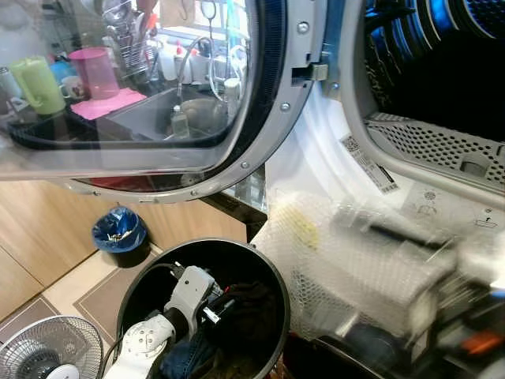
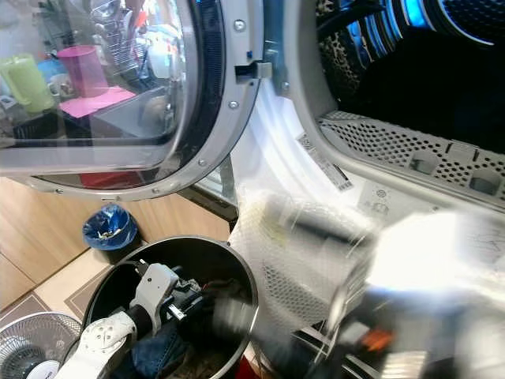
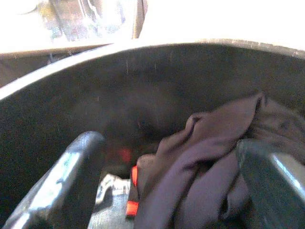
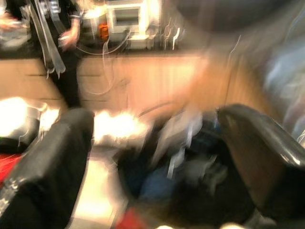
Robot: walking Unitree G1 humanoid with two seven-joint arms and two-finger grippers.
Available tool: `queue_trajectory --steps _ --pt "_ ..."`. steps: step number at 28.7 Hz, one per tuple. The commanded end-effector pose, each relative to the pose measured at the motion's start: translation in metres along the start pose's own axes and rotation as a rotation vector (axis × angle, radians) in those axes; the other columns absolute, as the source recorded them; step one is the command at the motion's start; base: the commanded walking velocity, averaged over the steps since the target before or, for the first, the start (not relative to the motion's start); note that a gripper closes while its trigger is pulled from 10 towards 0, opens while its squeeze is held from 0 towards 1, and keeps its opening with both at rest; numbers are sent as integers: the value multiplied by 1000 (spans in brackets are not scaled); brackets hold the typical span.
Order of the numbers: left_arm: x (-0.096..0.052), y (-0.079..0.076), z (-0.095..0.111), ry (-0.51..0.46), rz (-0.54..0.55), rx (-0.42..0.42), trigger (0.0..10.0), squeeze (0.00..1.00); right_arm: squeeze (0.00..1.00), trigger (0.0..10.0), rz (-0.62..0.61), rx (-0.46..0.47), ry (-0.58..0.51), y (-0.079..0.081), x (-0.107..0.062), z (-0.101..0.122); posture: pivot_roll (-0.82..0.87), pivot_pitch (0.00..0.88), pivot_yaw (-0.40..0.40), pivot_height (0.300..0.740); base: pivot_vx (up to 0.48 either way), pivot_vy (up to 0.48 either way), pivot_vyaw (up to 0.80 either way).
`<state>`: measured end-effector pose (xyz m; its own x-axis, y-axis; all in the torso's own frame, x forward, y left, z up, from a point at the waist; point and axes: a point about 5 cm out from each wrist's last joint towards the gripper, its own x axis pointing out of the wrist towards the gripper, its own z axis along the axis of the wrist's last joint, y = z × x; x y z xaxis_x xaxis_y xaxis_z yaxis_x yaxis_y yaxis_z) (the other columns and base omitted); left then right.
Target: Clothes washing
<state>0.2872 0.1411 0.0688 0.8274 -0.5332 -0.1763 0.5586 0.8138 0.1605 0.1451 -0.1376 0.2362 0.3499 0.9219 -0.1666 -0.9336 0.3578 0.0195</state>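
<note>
- While the machine door [image 1: 158, 103] stands swung open on the left and the drum opening [image 1: 442, 71] gapes at far right, the left eye view shows the left gripper [image 1: 217, 304] down inside the black laundry bin [image 1: 272, 284] at near centre. Dark clothes [image 1: 245, 316] and a blue garment [image 1: 189, 355] lie in the bin. A blurred mesh-covered shape crosses near right; a fan [image 1: 47, 355] sits at near left and a small bin with a blue bag [image 1: 118, 230] stands farther left on the floor.
- Right eye view: same layout. The left arm reaches into the bin, its fingers lost among the dark clothes [image 2: 229, 300]. A heavily blurred bright mass sits near right, probably the right arm, though that cannot be confirmed.
- Left wrist view: the two fingers [image 3: 62, 181] are spread wide, with a dark purplish garment [image 3: 200, 167] lying between them against the bin wall. Nothing is clamped yet.
- Right wrist view: very blurred. The right gripper [image 4: 152, 162] has its fingers well apart and empty, above a dark bin holding clothes.
- Judgement: the step in hand is picking laundry from the bin for loading. The next move calls for closing the left fingers on the purplish garment, then lifting up and right to the drum.
</note>
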Motion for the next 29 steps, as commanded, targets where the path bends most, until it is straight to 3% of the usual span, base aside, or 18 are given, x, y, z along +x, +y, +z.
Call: queue_trajectory --steps 1,3,4,5,7,8,11,15,17,18,20,24,26,29 --pt "0 1 3 -9 -14 6 10000 0 0 10000 1 10 92 5 6 -19 30 99 73 740 0 0 0" --pt "-2 2 2 -8 -15 6 10000 0 0 10000 -22 72 185 4 10 -48 36 95 74 740 0 0 0" --pt "-3 4 3 -10 -17 7 10000 0 0 10000 -72 147 221 -2 9 -74 39 92 74 740 0 0 0" --pt "-3 4 3 -10 -17 7 10000 0 0 10000 -72 147 221 -2 9 -74 39 92 74 740 0 0 0" --pt "-4 5 4 -13 -24 15 10000 0 0 10000 -197 238 225 -14 4 -105 45 89 75 740 0 0 0" --pt "-4 5 4 -13 -24 15 10000 0 0 10000 -197 238 225 -14 4 -105 45 89 75 740 0 0 0" --pt "-7 9 9 -15 -53 29 10000 0 0 10000 -558 386 312 -43 -16 -167 52 90 69 740 0 0 0" --pt "-9 7 9 5 -124 25 10000 0 0 10000 -809 486 473 -53 -32 -225 61 88 66 740 0 0 0" --pt "-12 4 14 8 -184 27 10000 0 0 10000 -952 559 551 -52 -41 -260 68 89 65 740 0 0 0" --pt "-15 2 23 6 -258 30 10000 0 0 10000 -1122 658 595 -49 -49 -288 82 88 65 740 0 0 0" --pt "-18 2 28 12 -305 23 10000 0 0 10000 -1227 756 618 -44 -53 -302 82 88 65 740 0 0 0" --pt "-25 4 36 39 -390 37 10000 0 0 10000 -1265 793 719 -30 -49 -322 114 86 64 740 0 0 0" --pt "-31 6 35 126 -483 102 10000 0 0 10000 -1300 857 784 -17 -44 -337 114 88 66 740 0 0 0" --pt "-33 13 31 229 -518 193 10000 0 0 10000 -1331 885 826 -8 -38 -346 117 85 67 740 0 0 0"
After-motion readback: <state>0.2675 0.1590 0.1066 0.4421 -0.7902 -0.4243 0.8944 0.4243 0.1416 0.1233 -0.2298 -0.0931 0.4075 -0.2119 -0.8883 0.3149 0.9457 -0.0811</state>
